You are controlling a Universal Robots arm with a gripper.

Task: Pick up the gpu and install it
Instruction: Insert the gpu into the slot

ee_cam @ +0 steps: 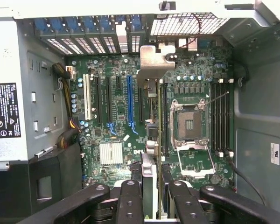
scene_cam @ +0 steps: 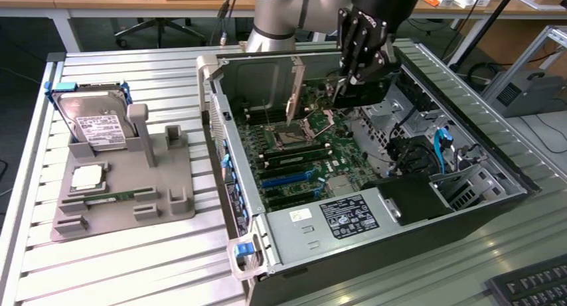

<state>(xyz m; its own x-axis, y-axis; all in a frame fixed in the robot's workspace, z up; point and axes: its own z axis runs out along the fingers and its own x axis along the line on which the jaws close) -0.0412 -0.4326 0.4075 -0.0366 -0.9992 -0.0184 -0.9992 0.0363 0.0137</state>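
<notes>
My gripper (scene_cam: 362, 72) hangs inside the open computer case (scene_cam: 265, 233), shut on the gpu (scene_cam: 362, 95), a thin dark card held on edge above the motherboard (scene_cam: 297, 166). In the wrist view the gpu (ee_cam: 151, 116) is seen edge-on, running from between my two black fingers (ee_cam: 130, 198) out to its silver bracket (ee_cam: 151, 63) near the case's rear slot openings. It hovers over the black slots between the blue slot (ee_cam: 129, 100) and the CPU socket (ee_cam: 189, 123). Whether it touches a slot I cannot tell.
A grey fixture (scene_cam: 168, 200) at the exterior view's left holds a silver hard drive (scene_cam: 97, 123), a CPU (scene_cam: 86, 178) and a green memory stick (scene_cam: 115, 196). The power supply (scene_cam: 346, 216) fills the case's near end. A keyboard (scene_cam: 532, 289) lies at the lower right.
</notes>
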